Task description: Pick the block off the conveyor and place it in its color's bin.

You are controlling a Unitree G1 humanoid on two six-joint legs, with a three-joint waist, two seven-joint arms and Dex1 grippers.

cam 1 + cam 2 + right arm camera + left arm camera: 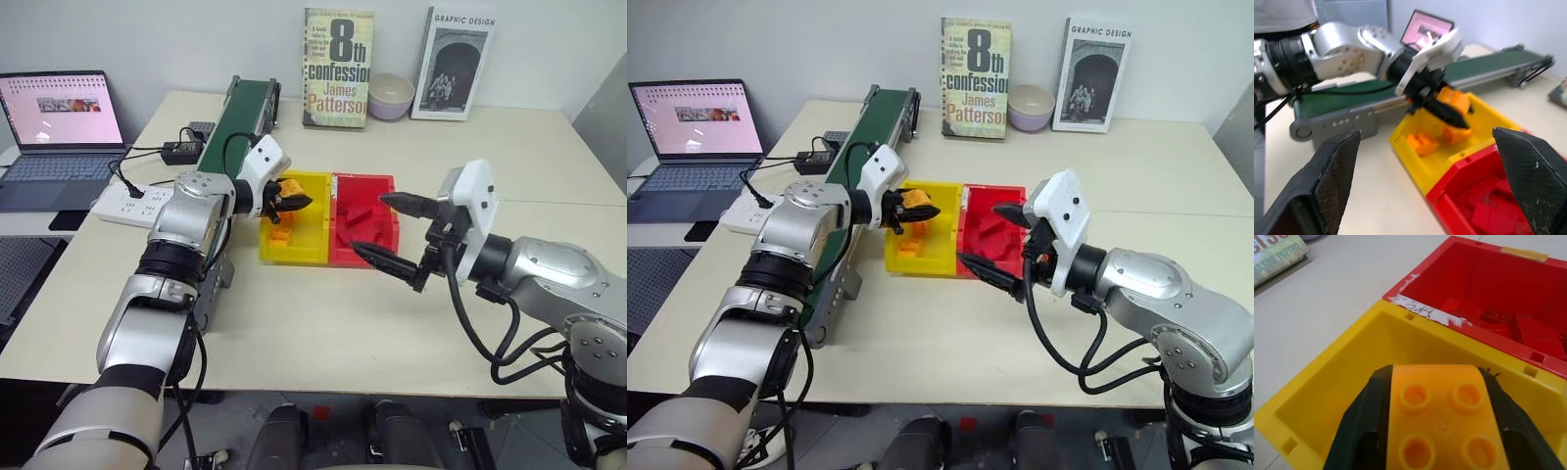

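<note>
**Block held above the yellow bin**

Head views: the left claw (294,201) grips the orange-yellow block (290,186) over the yellow bin (315,238), beside the conveyor (235,113). Its fingers cover much of the block. The right claw (392,231) hangs wide and empty above the red tray (343,257) on the desk (323,323).

Left wrist view: the studded block (1442,421), cut off at the frame edge, sits between black fingers (1364,426).

Right wrist view: blurred orange pieces (1422,143) lie in the bin; their shape is unclear.
</note>
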